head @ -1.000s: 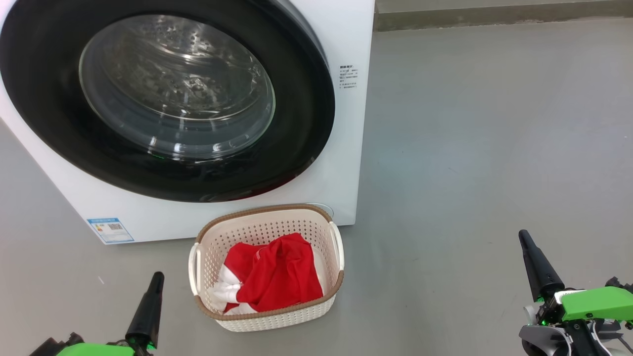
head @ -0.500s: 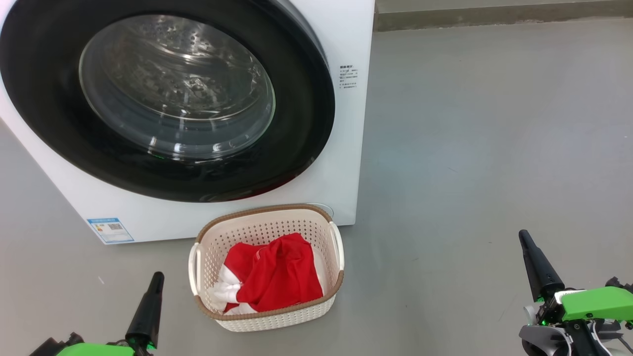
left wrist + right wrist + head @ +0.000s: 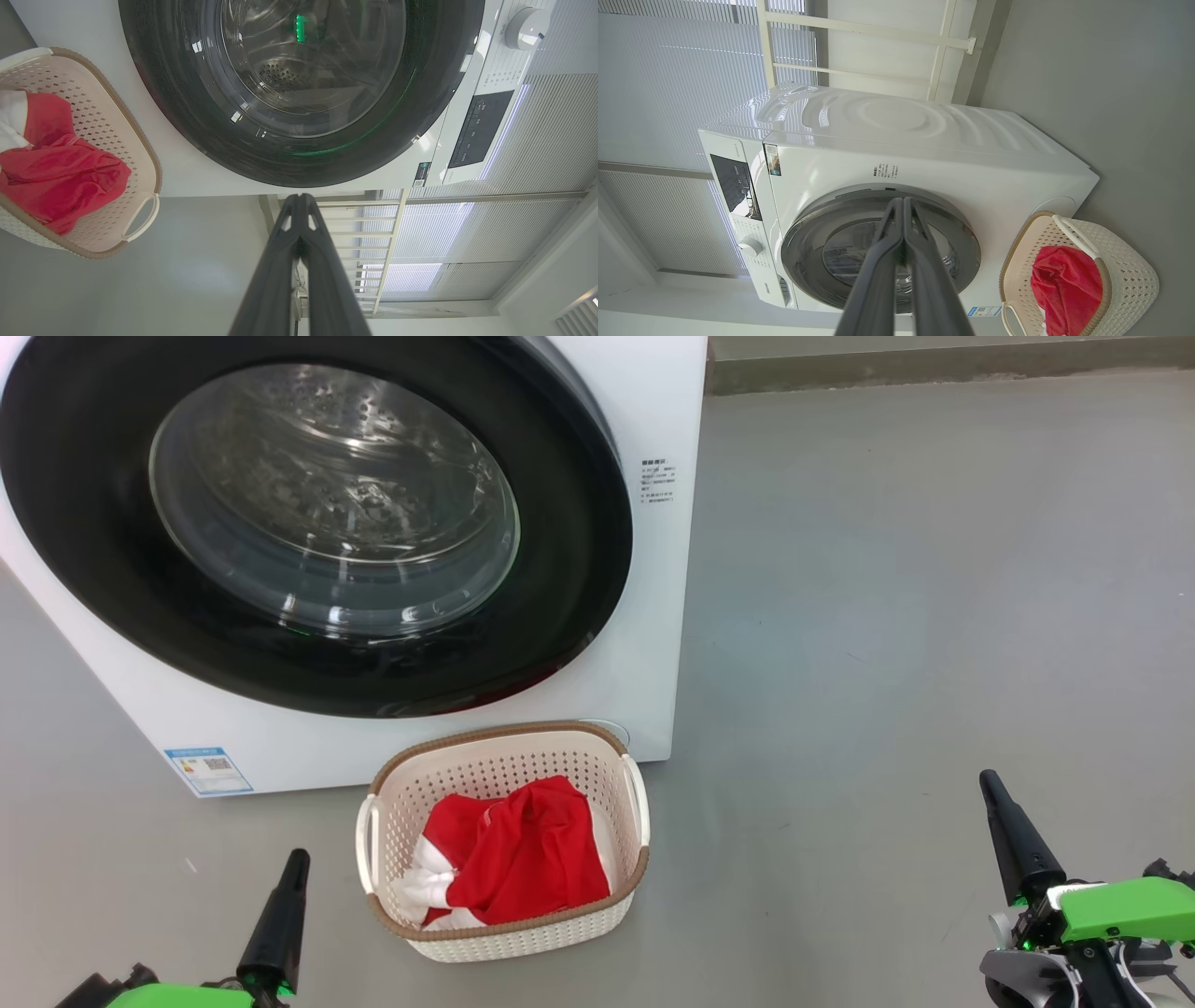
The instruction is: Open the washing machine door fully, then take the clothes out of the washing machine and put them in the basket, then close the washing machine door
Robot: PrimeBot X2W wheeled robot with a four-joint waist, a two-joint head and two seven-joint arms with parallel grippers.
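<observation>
Nothing moved since earlier frames: washing machine door (image 3: 327,504) upper left, shut; red clothes (image 3: 523,859) in basket (image 3: 523,938), lower centre. Clenched, empty: left hand (image 3: 295,863) lower left, right hand (image 3: 990,784) lower right. Judgement: task done; keep clear, confirm door flush.

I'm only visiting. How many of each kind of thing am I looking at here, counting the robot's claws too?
Washing machine: 1
Basket: 1
Heap of red clothes, lying in the basket: 1 (how many garments, I cannot tell)
Grippers: 2, the left gripper and the right gripper, both shut and holding nothing
Total: 5
</observation>
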